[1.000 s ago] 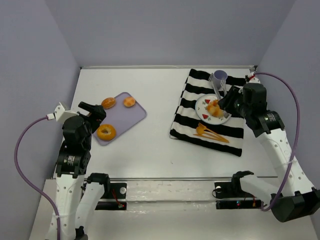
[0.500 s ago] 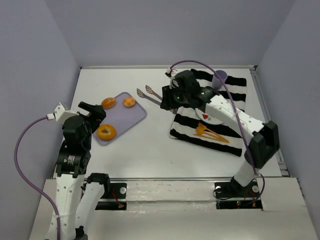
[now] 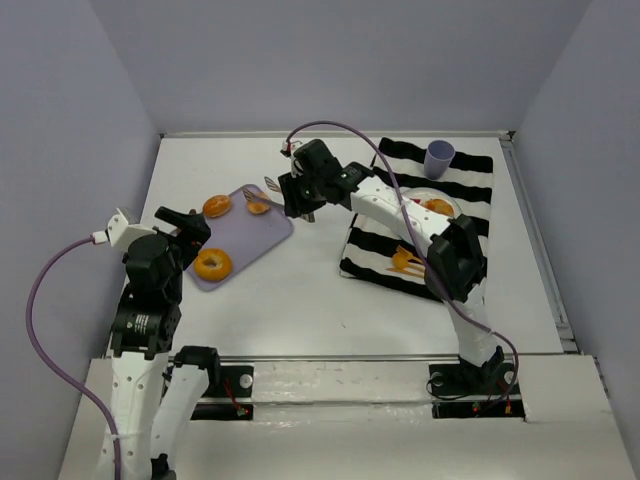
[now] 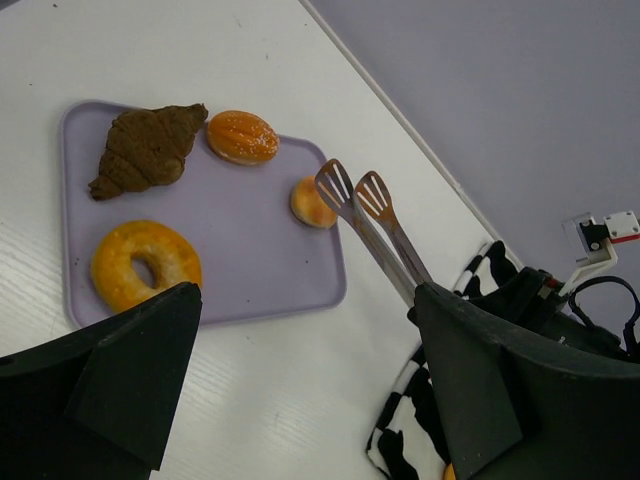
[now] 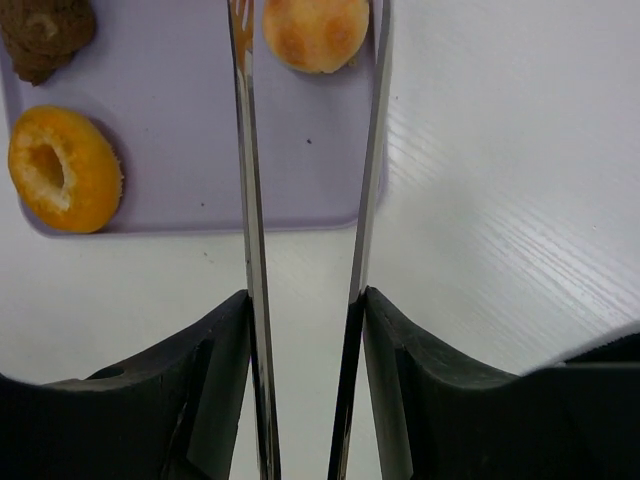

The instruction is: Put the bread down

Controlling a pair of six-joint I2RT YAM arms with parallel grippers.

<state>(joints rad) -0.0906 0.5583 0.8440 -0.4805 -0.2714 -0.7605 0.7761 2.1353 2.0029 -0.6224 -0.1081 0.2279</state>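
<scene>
My right claw [image 5: 304,295] is clamped narrow on the handles of the long metal tongs [image 5: 246,150], blades standing apart and reaching out over the lavender plastic tray [image 5: 200,150]. The bread I take to be my target, the small round golden bun [image 5: 315,30], sits at the tray's far right corner, and from the wrist it shows between the two blades near their tips. Whether the paddles are down at its level I can't tell. My plan is to ease down until both paddles flank its middle, keep it centred, then squeeze gently, because a soft bun will likely dent or squirt out if I pinch hard. The right blade runs along the tray's right edge, so I should avoid catching the lip. The orange ring doughnut [image 5: 65,168] near the tray's front and the dark brown croissant [image 4: 150,148] at its left are well apart from the tips. The oval glazed bun [image 4: 242,137] on the far side lies closer, so no sweeping. My left claw [image 3: 185,222] hangs wide and empty at the tray's left.
</scene>
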